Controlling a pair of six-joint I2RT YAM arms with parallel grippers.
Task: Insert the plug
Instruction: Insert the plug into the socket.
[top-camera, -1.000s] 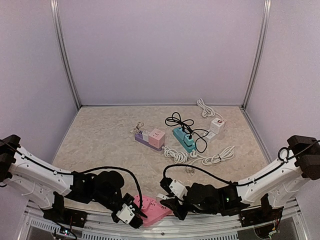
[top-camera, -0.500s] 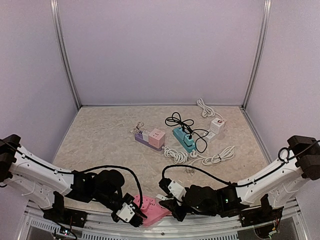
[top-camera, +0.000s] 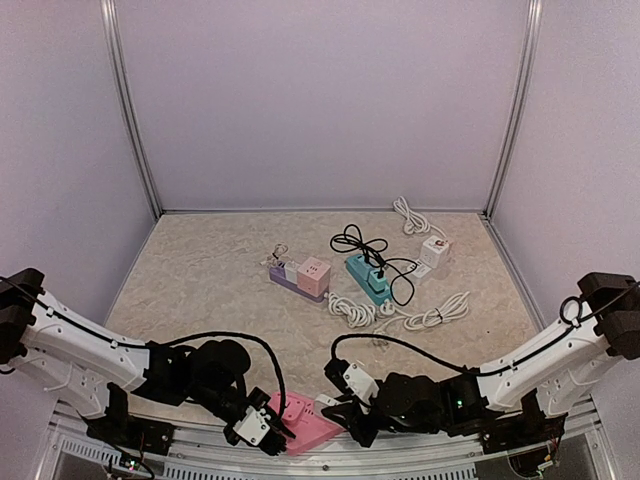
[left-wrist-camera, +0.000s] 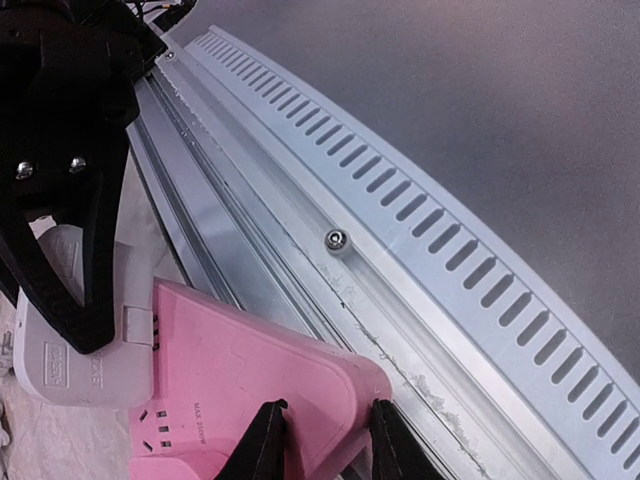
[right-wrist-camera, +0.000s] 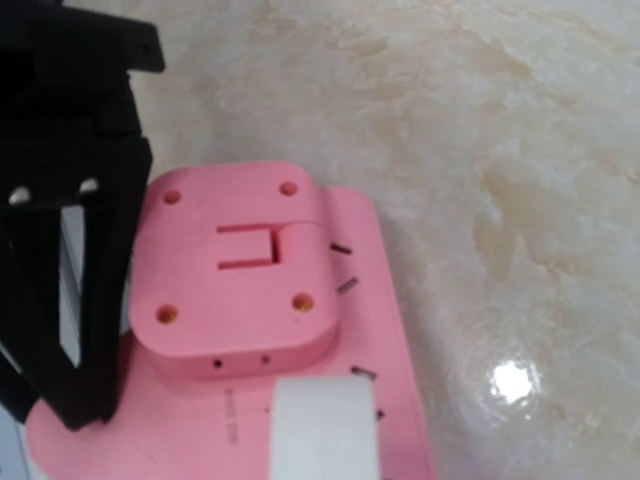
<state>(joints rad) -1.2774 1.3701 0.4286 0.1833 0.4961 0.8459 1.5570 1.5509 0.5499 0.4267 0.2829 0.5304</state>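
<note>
Pink power strip (top-camera: 305, 425) is pinched by one corner in the left gripper (top-camera: 268, 432) at the table's (top-camera: 200, 270) near edge, beside the metal rail (left-wrist-camera: 300, 230). A white plug (left-wrist-camera: 125, 345) is clamped in the right gripper (top-camera: 352, 425) and set against the strip; its pins are hidden. If it is pressed off the slots, the strip could be levered out of that corner hold, or the pins jammed. Since a second earlier, the right gripper has been shifted slightly towards the near edge; the strip is barely moved.

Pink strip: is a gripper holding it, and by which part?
Yes: the left gripper pinches the pink strip at its corner by the rail. The right gripper holds the white plug over it.
</note>
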